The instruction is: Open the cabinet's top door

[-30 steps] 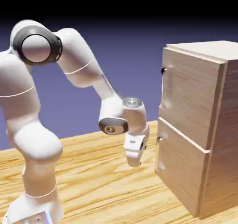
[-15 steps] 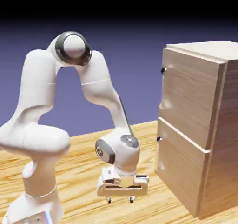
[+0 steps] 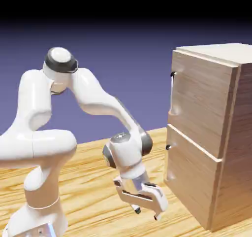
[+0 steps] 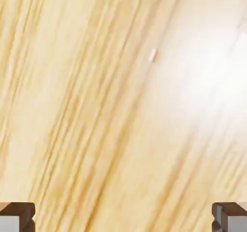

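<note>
In the hand view, the two finger tips stand wide apart at the bottom corners of the frame, so the pincer (image 3: 146, 215) is open, with nothing between them but the wood grain of the table (image 3: 98, 182) behind. In the exterior view, the pincer hangs tilted low in the frame, just right of the middle, above the table and well apart from any handle.

Farther right, the cabinet (image 3: 236, 147) fills the right side of the frame. Its top door (image 3: 202, 103) lies at the upper right, closed flush, with the slim metal handle (image 3: 172, 95) upright along its left edge; the lower door (image 3: 192, 182) is shut too.

No part of the opening is done, I judge: reaching the upper handle, gripping it and swinging the door out are all left.
</note>
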